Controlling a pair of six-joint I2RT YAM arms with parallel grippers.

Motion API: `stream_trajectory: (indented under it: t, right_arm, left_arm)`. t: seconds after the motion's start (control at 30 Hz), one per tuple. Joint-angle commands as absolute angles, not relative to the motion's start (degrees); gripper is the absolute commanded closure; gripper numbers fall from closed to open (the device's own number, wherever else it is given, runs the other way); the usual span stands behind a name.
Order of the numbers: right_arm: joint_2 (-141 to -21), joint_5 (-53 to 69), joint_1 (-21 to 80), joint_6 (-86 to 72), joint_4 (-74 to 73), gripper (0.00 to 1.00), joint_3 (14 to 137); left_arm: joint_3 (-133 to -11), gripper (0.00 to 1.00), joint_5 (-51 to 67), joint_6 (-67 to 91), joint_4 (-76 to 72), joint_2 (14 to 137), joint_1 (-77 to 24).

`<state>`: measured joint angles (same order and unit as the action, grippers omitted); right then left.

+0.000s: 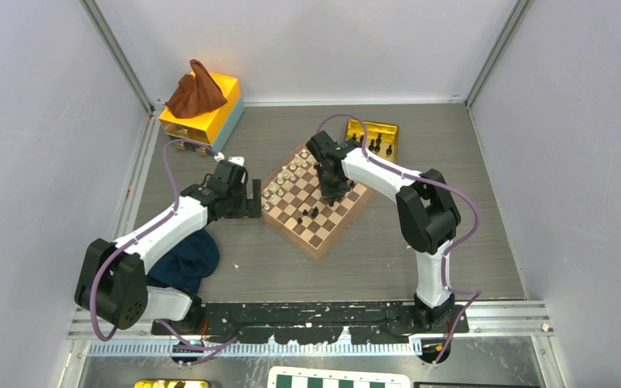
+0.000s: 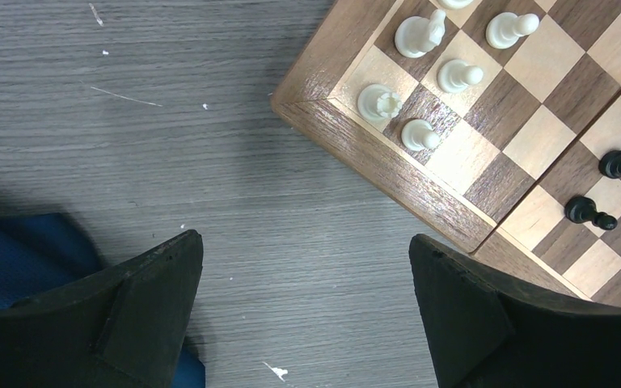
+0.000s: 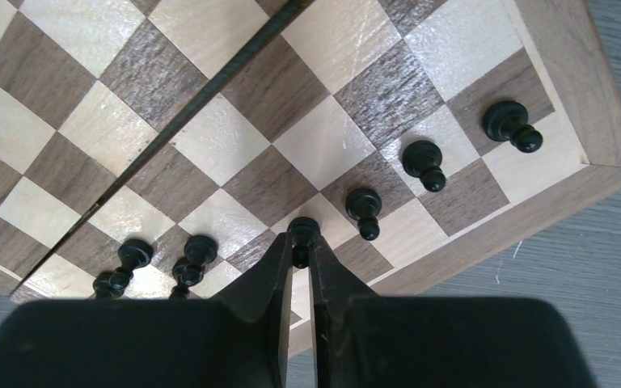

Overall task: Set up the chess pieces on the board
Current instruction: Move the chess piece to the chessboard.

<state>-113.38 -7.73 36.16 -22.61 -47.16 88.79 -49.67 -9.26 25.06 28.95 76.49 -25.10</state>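
Right wrist view, lower centre: your right claw [image 3: 301,252] pinches a black piece [image 3: 302,229], jaws narrow, likely to seat it in line with the chess pieces [image 3: 423,158] along the rim of the board [image 3: 570,105]. Your left claw [image 2: 307,307] hangs wide over the bench [image 2: 129,145] beside it.

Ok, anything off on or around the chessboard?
Nothing toppled, spilled or broken that I can see. The small brown-and-tan wooden chessboard sits turned diagonally on the grey wood-grain table, a corner pointing at the near edge; a dark seam crosses its middle.
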Motion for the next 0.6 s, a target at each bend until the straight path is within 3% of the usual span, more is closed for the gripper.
stream_trajectory:
  t: [0.0, 0.3, 0.57]
  right_arm:
    - [-109.74, -8.71, 35.53, -22.28, -46.43, 0.93, 88.17]
    - [-109.51, -7.97, 35.02, -22.41, -45.97, 0.93, 87.39]
    - [-109.6, -7.35, 35.0, -22.52, -45.93, 0.87, 87.58]
  left_arm:
    - [-50.02, 0.01, -8.7, 25.05, 26.81, 76.55, -24.79]
    - [-50.1, 0.01, -8.61, 25.11, 26.85, 76.82, -24.79]
    - [-50.05, 0.01, -8.53, 25.09, 26.82, 76.82, -24.79]
